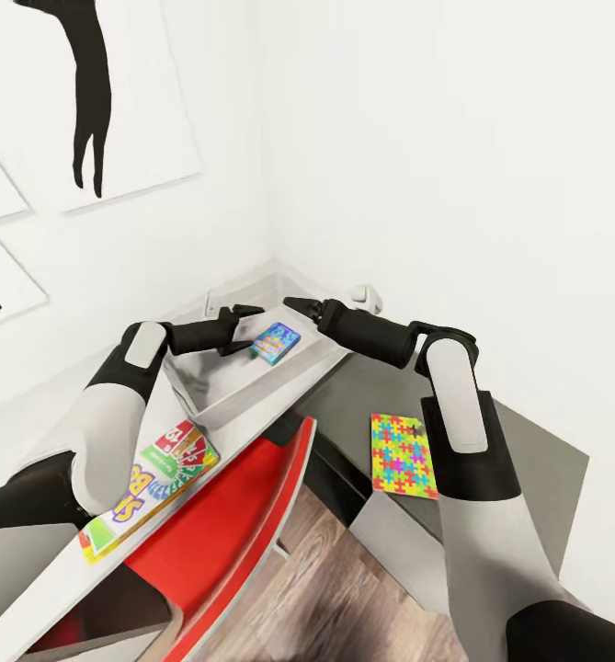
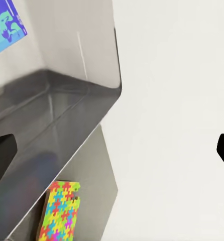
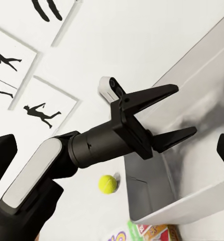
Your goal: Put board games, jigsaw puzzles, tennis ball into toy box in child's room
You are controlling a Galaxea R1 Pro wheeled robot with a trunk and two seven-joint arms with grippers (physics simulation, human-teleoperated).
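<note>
Board game [image 1: 276,342] lies flat outside toy box [image 1: 217,386]; left end effector [image 3: 172,114] wide, right also wide.

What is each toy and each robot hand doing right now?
Left gripper: open, holding nothing, over the toy box.
Right gripper: open.
Toy box: open on top.
Small blue game box: lying inside the toy box.
Jigsaw puzzle: flat on the table.
Board game: lying outside the toy box.
Tennis ball: outside the toy box.
</note>
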